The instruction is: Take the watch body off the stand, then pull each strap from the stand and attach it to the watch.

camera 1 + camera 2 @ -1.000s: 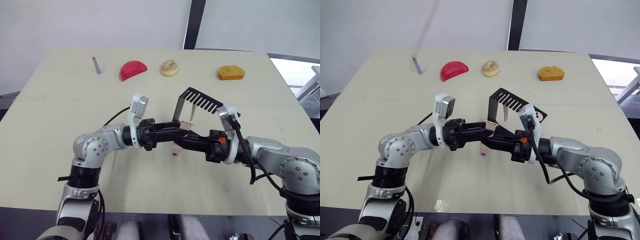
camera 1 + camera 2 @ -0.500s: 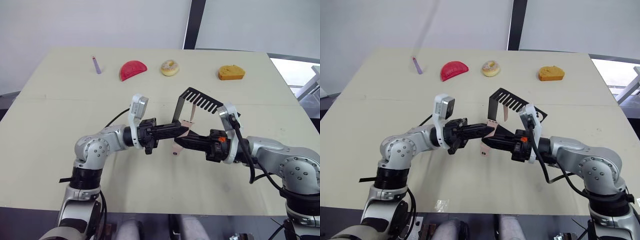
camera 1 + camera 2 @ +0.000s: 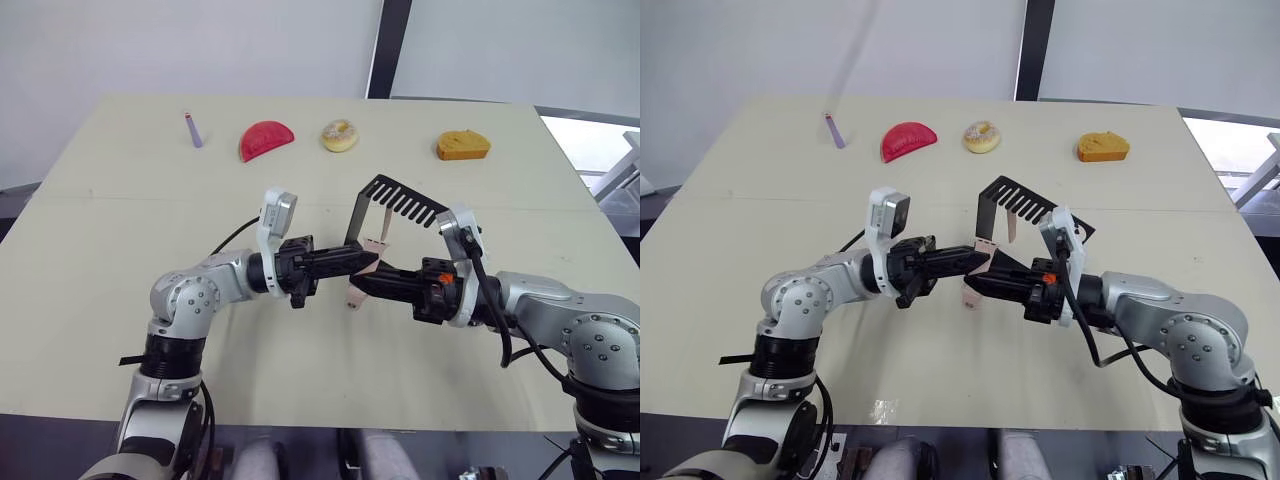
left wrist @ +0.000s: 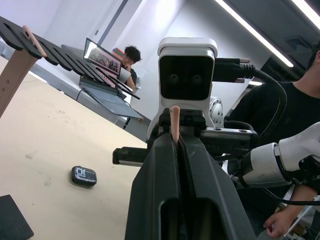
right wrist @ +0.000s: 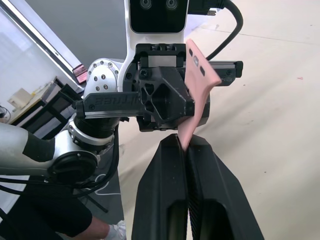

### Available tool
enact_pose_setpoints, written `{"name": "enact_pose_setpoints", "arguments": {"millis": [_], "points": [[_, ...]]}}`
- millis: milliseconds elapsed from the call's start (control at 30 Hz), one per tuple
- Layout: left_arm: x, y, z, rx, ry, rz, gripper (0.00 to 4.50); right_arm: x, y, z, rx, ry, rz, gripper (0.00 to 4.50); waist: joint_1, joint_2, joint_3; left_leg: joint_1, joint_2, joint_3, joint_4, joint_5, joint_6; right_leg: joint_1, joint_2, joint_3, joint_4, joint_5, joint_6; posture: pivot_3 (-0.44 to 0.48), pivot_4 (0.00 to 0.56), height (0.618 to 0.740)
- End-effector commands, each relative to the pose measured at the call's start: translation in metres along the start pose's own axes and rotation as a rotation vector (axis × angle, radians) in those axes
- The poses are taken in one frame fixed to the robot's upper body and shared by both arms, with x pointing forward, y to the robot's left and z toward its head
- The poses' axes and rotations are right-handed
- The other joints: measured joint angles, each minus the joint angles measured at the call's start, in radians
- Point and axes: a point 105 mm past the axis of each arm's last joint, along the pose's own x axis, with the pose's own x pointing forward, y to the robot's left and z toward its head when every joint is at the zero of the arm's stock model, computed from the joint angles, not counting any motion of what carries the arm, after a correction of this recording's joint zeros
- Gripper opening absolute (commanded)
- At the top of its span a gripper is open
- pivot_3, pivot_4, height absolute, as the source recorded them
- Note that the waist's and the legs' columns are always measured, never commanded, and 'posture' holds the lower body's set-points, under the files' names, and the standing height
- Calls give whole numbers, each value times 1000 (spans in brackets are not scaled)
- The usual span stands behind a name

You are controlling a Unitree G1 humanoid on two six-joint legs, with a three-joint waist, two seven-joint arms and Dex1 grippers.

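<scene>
1. Both hands meet mid-counter in front of the stand (image 3: pixel 378 212). Left hand (image 3: pixel 372 261) and right hand (image 3: pixel 357 283) are each clamped on the same pinkish strap (image 3: pixel 353 294); the right wrist view shows it pinched in that hand's closed fingers and bending up against the left hand.
2. The second strap (image 3: pixel 384 227) hangs from the stand's comb arm, not yet pulled.
3. Watch body (image 4: pixel 83 174) lies on the counter (image 3: pixel 120 250), off the stand, apart from both hands.
4. Risk: two hands on one thin strap. If they pull apart or twist, the strap likely kinks or slips from one grip.
5. Risk: neither hand holds the watch body, so one must let go first; a badly timed release could drop the strap.
6. Risk: hands sit near the stand, so a swing could knock it and shake the hanging strap loose.
7. Food toys at the far edge look irrelevant.
</scene>
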Motion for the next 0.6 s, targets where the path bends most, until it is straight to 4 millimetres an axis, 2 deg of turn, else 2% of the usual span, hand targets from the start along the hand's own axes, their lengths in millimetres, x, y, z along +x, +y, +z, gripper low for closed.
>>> {"name": "enact_pose_setpoints", "arguments": {"millis": [33, 167, 333, 467, 600], "points": [[-2, -12, 10, 115, 60, -30, 0, -20, 15, 12, -112, -14, -40, 2366, 1, 0, 0, -1, 0, -1, 0, 0, 0, 0, 0, 0, 0, 0, 0, 0, 150, 737], [-18, -16, 2, 227, 193, -24, 0, -52, 17, 0, -178, 19, -246, 4341, 3, 0, 0, -2, 0, -2, -2, 0, 0, 0, 0, -1, -3, 0, 0, 0, 150, 737], [-33, -20, -12, 344, 328, -43, 0, -92, 14, -27, -180, 16, -569, 4434, 4, 0, 0, -3, 0, -2, -5, 0, 0, 0, 0, -1, -7, 0, 1, 0, 150, 737], [-40, -17, -16, 452, 402, -54, 0, -135, 18, -55, -149, 47, -841, 4434, 4, 0, 0, -2, 0, -2, -5, 0, -1, 1, 0, -1, -7, 0, 1, 0, 150, 737], [-45, -12, -18, 552, 454, -55, 0, -167, 26, -74, -123, 79, -1003, 4434, 0, 0, 0, 1, -1, 1, -10, 1, -1, 1, 1, 1, -8, 0, 1, 0, 150, 737]]}}
